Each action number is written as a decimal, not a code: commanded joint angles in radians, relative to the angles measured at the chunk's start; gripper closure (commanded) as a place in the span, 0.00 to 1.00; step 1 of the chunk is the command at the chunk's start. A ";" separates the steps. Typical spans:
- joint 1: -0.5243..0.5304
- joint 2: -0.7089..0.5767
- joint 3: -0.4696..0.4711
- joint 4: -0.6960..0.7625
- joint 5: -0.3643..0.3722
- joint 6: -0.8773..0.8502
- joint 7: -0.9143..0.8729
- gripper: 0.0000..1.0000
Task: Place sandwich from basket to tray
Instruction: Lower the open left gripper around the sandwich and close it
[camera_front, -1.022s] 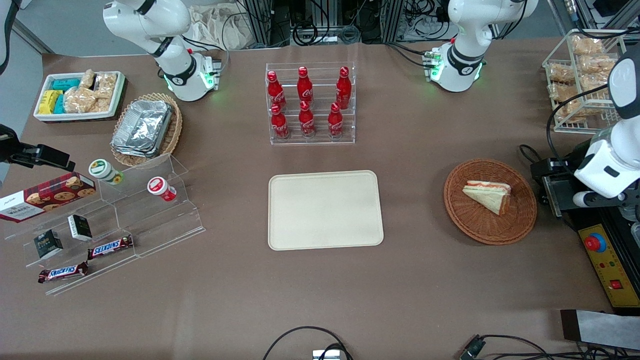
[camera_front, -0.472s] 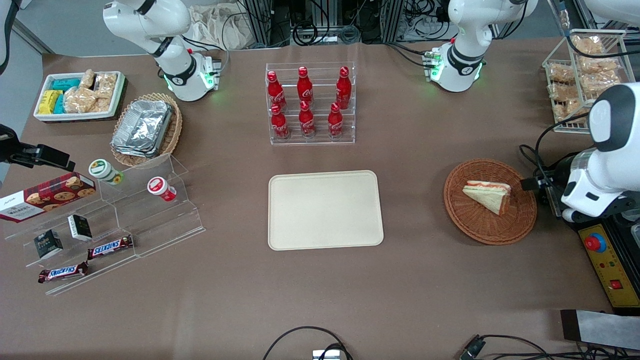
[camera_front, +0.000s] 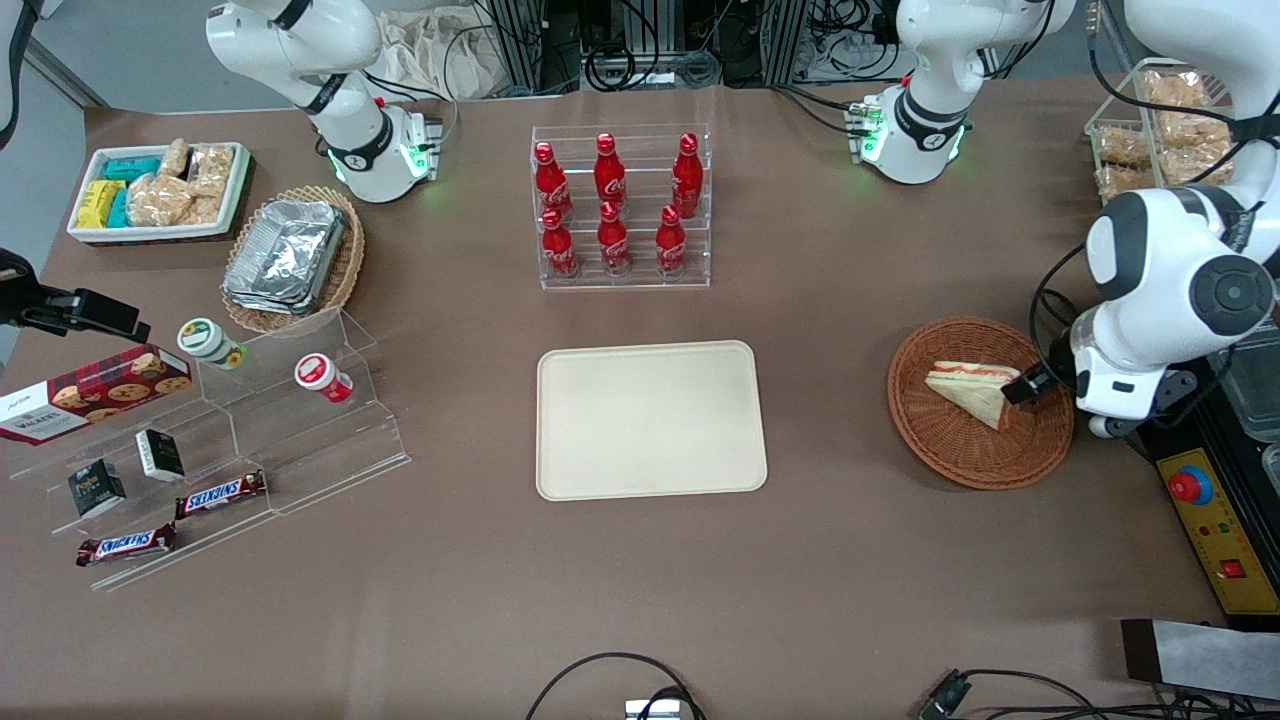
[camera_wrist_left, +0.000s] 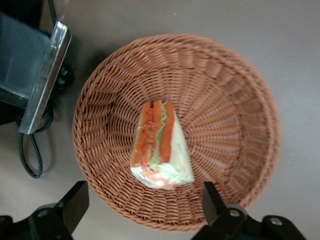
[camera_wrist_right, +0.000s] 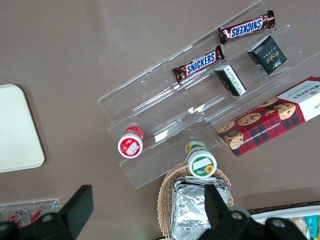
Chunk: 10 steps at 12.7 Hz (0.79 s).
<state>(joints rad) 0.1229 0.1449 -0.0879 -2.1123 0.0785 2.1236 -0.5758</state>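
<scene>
The sandwich (camera_front: 972, 392) is a white bread wedge with orange-red and green filling, lying in the round reddish-brown wicker basket (camera_front: 950, 450) toward the working arm's end of the table. It also shows in the left wrist view (camera_wrist_left: 161, 147), inside the basket (camera_wrist_left: 235, 100). My left gripper (camera_front: 1030, 385) hangs above the basket's edge, beside the sandwich. It is open and empty (camera_wrist_left: 145, 205), its fingers spread wider than the sandwich. The cream tray (camera_front: 650, 420) lies bare at the middle of the table.
A rack of red bottles (camera_front: 620, 205) stands farther from the camera than the tray. A control box with a red button (camera_front: 1215, 520) sits beside the basket. A wire basket of bagged snacks (camera_front: 1160, 150) stands at the working arm's end. Acrylic shelves with snacks (camera_front: 210, 450) lie toward the parked arm's end.
My left arm has come down toward the basket, and the gripper now hangs over the basket's rim beside the sandwich. Nothing else has moved.
</scene>
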 joint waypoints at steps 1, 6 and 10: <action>0.027 -0.042 -0.003 -0.090 -0.008 0.081 -0.019 0.00; 0.047 0.001 -0.003 -0.092 -0.086 0.117 -0.019 0.00; 0.049 0.039 -0.003 -0.100 -0.089 0.142 -0.019 0.00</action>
<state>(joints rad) 0.1665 0.1762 -0.0868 -2.1966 0.0004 2.2390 -0.5836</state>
